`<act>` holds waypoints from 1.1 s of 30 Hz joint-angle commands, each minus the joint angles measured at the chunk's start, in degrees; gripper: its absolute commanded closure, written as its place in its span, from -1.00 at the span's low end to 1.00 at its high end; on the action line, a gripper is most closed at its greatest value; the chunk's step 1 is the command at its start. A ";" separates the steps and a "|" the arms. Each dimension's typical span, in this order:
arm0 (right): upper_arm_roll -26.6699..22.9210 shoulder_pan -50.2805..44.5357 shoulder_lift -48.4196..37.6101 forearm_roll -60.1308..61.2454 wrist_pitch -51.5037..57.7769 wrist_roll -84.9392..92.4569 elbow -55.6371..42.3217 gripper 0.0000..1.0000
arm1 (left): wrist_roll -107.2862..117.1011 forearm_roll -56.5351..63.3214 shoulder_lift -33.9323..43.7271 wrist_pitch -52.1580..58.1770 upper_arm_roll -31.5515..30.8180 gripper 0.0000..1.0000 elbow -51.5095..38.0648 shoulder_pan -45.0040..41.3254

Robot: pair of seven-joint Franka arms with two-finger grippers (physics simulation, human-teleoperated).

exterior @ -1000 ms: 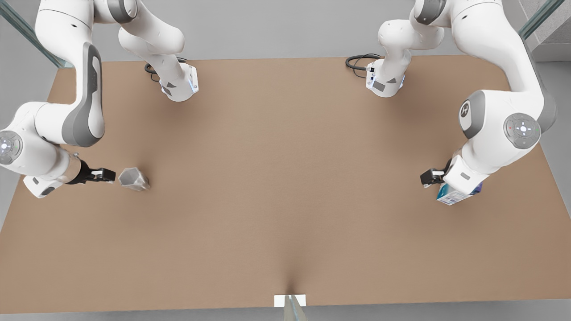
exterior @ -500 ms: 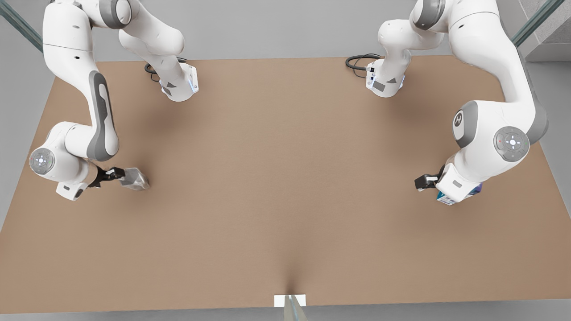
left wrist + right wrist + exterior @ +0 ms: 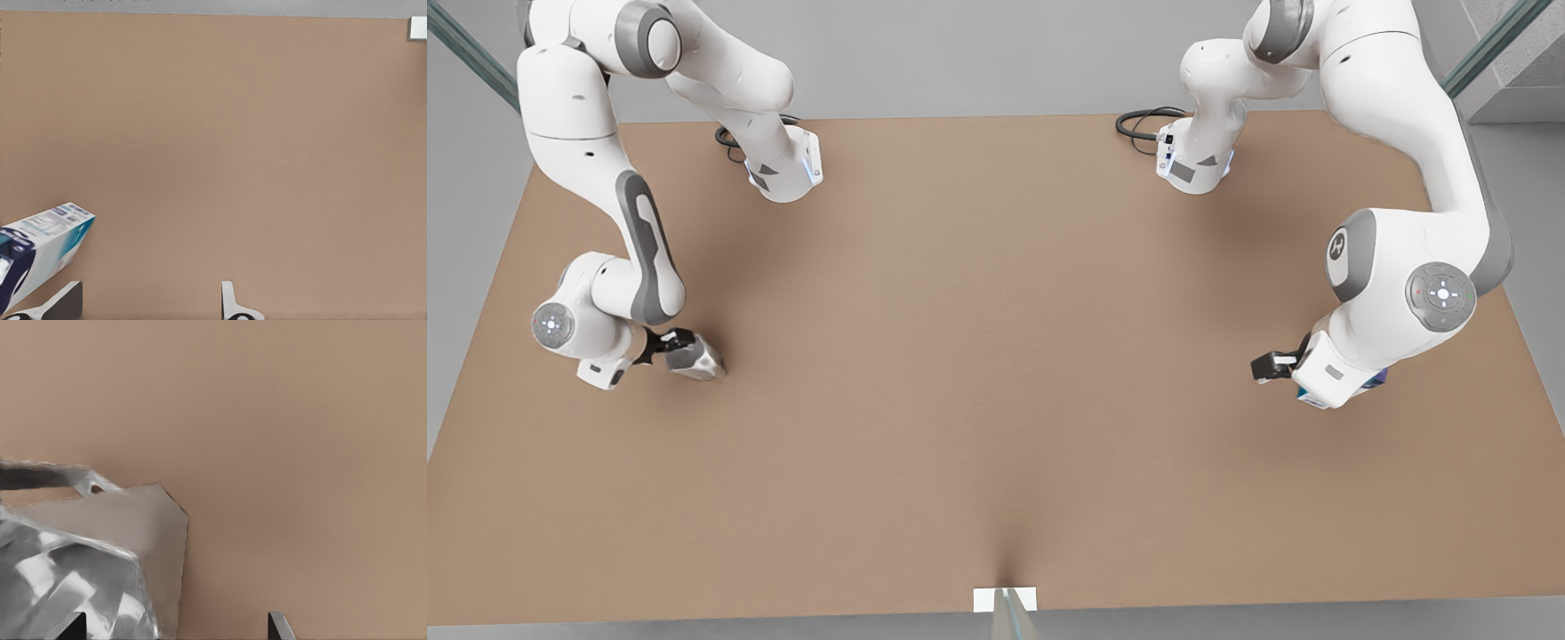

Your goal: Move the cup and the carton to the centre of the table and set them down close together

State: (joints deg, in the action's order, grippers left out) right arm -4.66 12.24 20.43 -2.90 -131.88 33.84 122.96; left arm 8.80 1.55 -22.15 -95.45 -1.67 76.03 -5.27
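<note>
- On the front view's left I have the right pincer (image 3: 665, 342) down at the cup (image 3: 694, 358), which sits on the desk (image 3: 996, 373) near that side edge, well away from the centre.
- From the right wrist camera the cup (image 3: 87, 567) is close up. One fingertip (image 3: 70, 628) overlaps its faceted wall and the other fingertip (image 3: 280, 627) stands clear over bare desk, so the jaws are spread wide and grip nothing.
- On the front view's right, the left pincer (image 3: 1272, 366) is low beside the carton (image 3: 1371, 382), most of which is hidden under the wrist there.
- From the left wrist camera the carton (image 3: 40, 250) lies tilted on the desk, white with teal and dark blue print. One finger (image 3: 57, 303) is just beside it and the other finger (image 3: 230, 303) is apart from it over bare desk, so the jaws are wide apart and hold nothing.
- Cup and carton are far apart, at opposite sides of the desk.
</note>
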 commanded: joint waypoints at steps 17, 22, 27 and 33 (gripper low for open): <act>0.44 -0.90 1.19 0.09 -1.19 -3.16 0.71 0.57 | -0.10 0.03 0.00 -0.09 0.00 -1.00 0.00 0.00; 0.88 -1.17 1.19 0.09 -1.19 -3.07 0.27 0.57 | -0.10 0.03 0.00 -0.09 0.00 -1.00 -0.09 0.00; 3.34 -2.22 -0.31 0.09 2.68 -3.25 -2.72 0.57 | -0.01 0.03 0.09 -0.18 0.00 -1.00 -0.09 0.00; 12.48 -11.27 1.53 1.14 7.33 -22.75 -15.10 0.57 | -0.10 0.03 0.09 -0.18 0.09 -1.00 -0.18 0.00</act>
State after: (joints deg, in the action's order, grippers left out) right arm 7.63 -1.36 23.35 -0.99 -123.56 9.32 105.57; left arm 8.71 1.56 -22.07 -95.67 -1.58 75.85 -5.27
